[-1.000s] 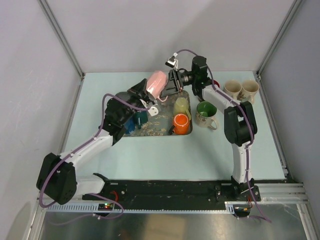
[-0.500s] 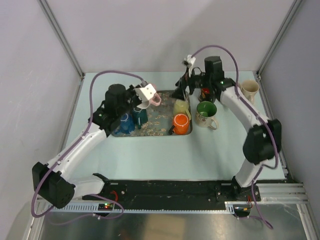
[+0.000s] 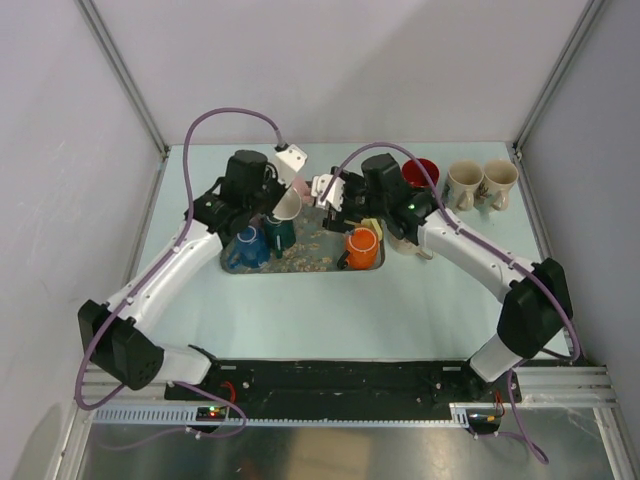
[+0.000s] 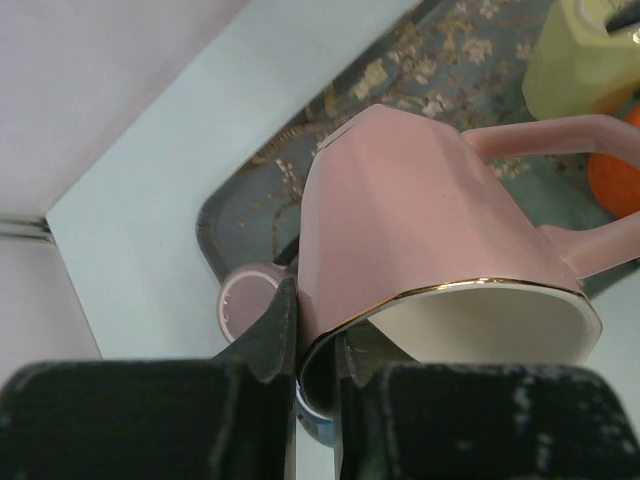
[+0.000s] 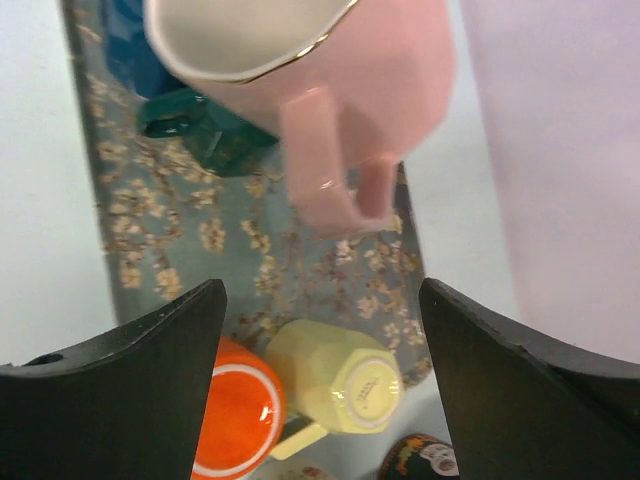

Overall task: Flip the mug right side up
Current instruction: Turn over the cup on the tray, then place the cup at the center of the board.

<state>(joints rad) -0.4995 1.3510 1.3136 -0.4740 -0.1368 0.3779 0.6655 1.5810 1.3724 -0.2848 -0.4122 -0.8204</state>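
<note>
The pink mug with a gold rim hangs tilted on its side above the floral tray, handle pointing away from my left wrist. My left gripper is shut on its rim, one finger inside and one outside. From above, the pink mug shows between the two wrists. My right gripper stands wide open with nothing in it, a little off the pink mug and its handle, over an upside-down yellow mug.
On the tray stand an orange mug, a blue mug, a teal mug and a small lilac mug. A red mug and two cream mugs stand at the back right.
My right gripper has opened, let go of the pink mug and turned round above the tray. The left arm now carries the mug alone, lower and further forward.
</note>
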